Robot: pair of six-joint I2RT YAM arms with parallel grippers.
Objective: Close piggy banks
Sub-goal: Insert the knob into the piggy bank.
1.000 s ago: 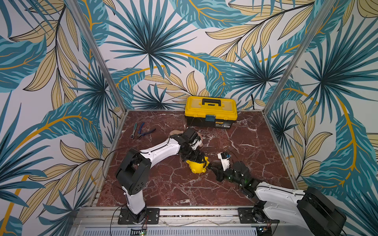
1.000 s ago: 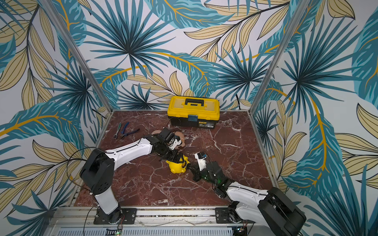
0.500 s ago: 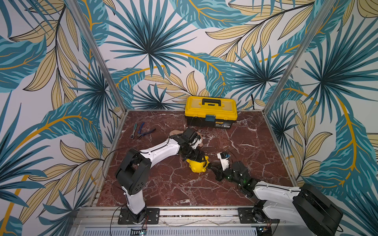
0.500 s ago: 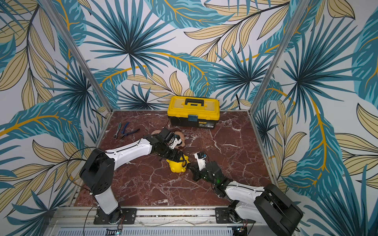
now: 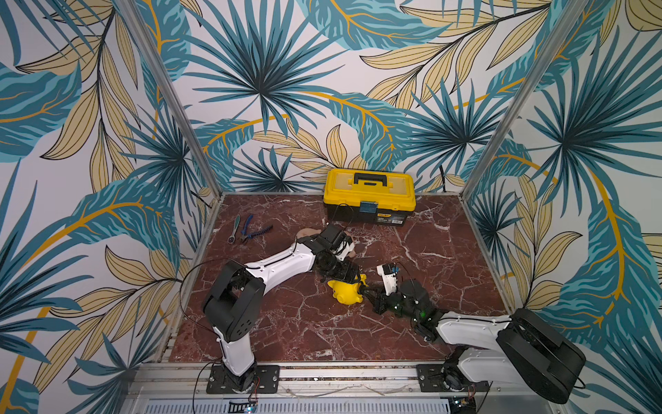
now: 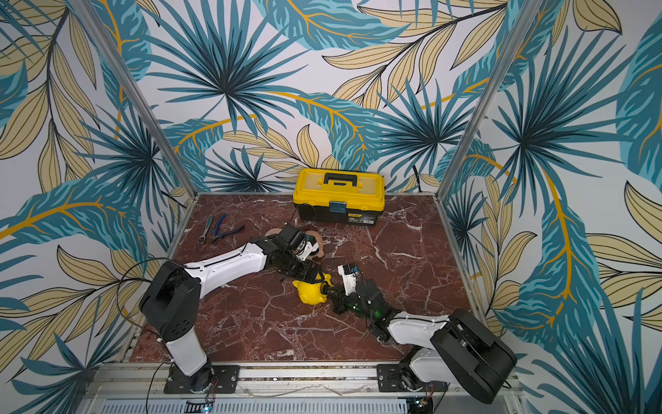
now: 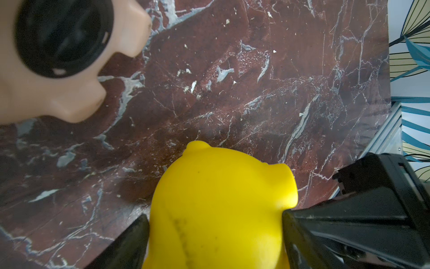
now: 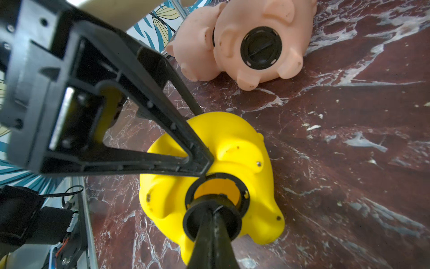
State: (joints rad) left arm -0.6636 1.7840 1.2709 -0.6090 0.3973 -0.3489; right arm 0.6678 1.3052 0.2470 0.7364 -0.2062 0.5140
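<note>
Between the clamped left jaws sits the yellow piggy bank (image 7: 216,209); right jaws pinch a black plug (image 8: 192,219).

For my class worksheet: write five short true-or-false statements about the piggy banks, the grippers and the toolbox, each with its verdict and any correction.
1. The yellow piggy bank is already plugged. False: its belly hole is open, and the right gripper holds the loose black plug in front of it.
2. The pale pink piggy bank has a fitted black plug in its belly. True.
3. The toolbox stands open. False: its lid is shut.
4. The left gripper has a finger on each side of the yellow piggy bank. True.
5. The yellow piggy bank stands on its feet. False: it lies tipped, belly toward the right gripper.
</note>
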